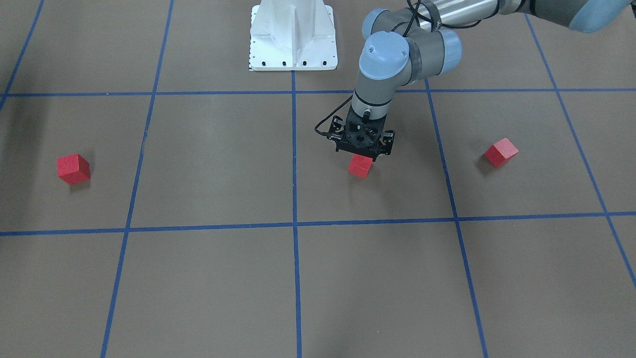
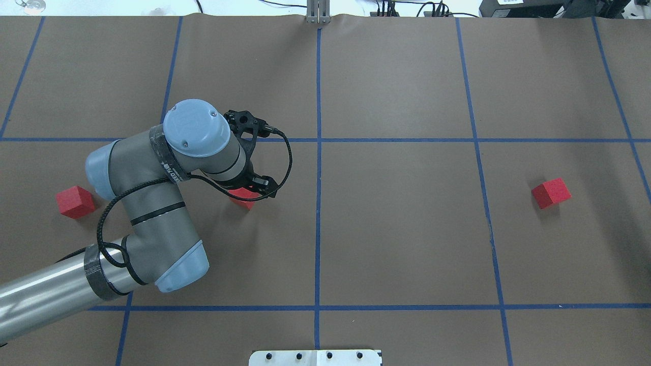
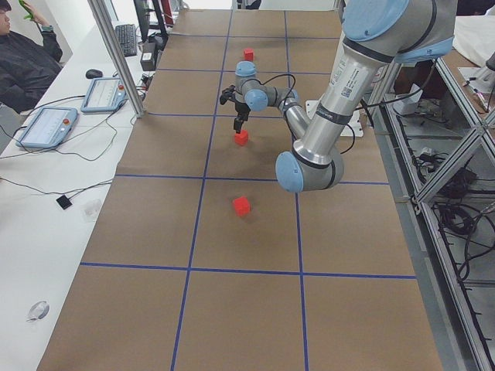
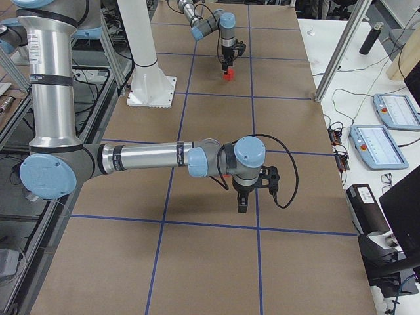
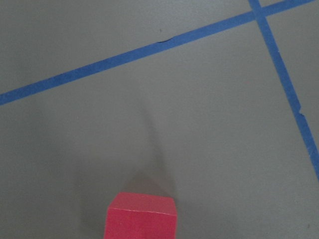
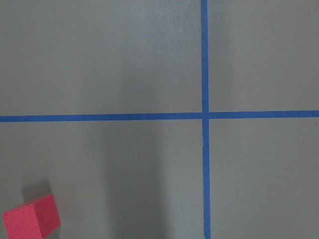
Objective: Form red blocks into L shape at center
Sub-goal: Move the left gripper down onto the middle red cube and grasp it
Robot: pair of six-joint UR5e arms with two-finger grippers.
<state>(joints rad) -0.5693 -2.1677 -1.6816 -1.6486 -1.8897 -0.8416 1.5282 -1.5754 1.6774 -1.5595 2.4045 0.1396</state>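
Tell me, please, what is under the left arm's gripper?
A red block is directly under the left gripper. The gripper covers the block's top, but the open fingers are above it and do not touch or hold it.

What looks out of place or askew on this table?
Nothing is spilled or damaged. The three small matte red cubes lie far apart: one under the left gripper, the outer two each turned slightly askew to the blue tape grid lines.
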